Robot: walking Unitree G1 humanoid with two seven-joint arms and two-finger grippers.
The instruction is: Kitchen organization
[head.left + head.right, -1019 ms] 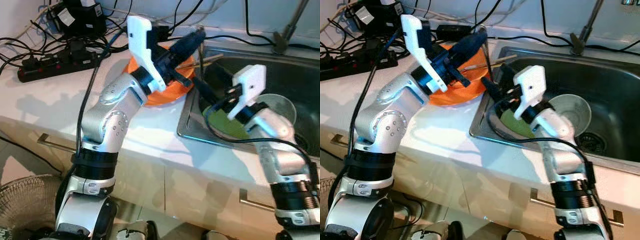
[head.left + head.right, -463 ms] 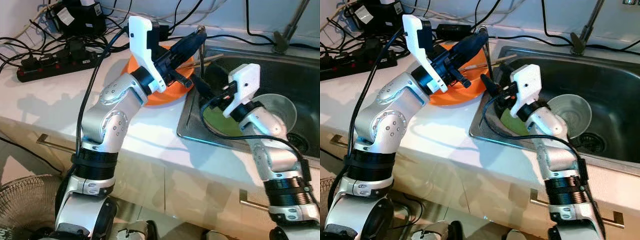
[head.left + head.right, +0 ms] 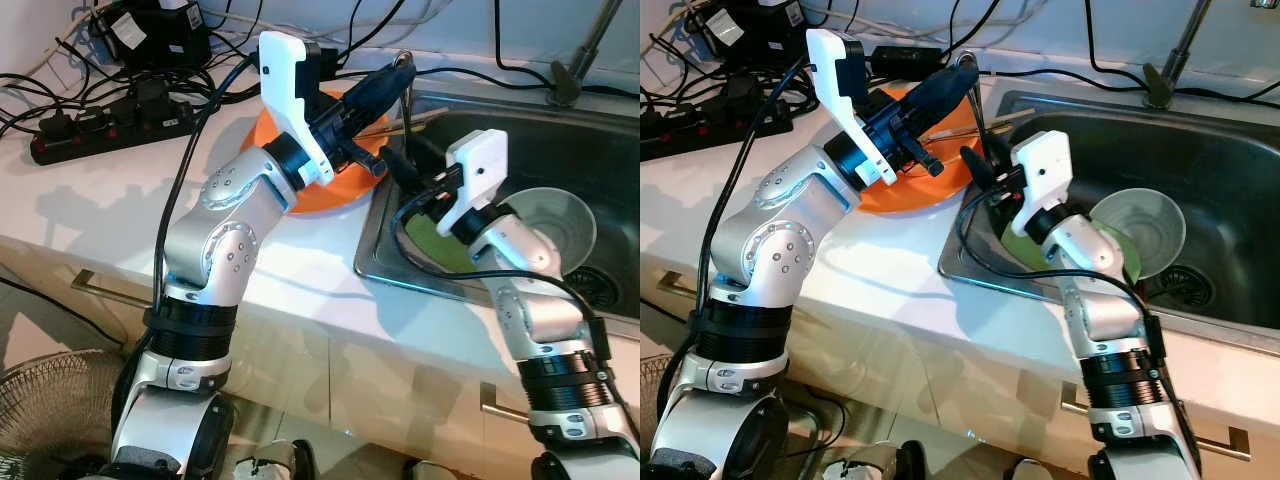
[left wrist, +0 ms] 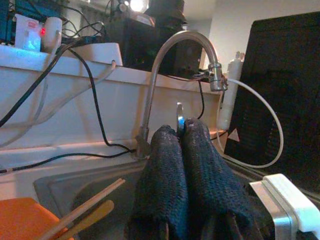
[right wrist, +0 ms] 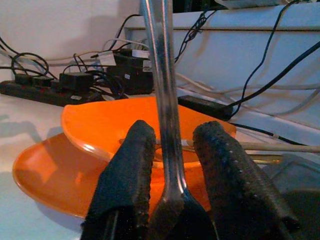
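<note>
left claw (image 3: 398, 68) pinched tight on a metal spoon (image 5: 161, 95) handle at upper middle, right claw (image 5: 172, 165) parted around it, orange plate (image 3: 345, 180) behind.

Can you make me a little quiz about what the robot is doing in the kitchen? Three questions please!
1. True or false: the orange plates are stacked on the floor.
2. What is the left gripper pinching? A) a chopstick B) the top of a metal utensil handle C) a black cable
3. Fill in: the clear bowl sits in the ____.

Key:
1. False, they are on the counter.
2. B. The right gripper has its fingers on either side of the same handle, lower down.
3. Sink.
</note>
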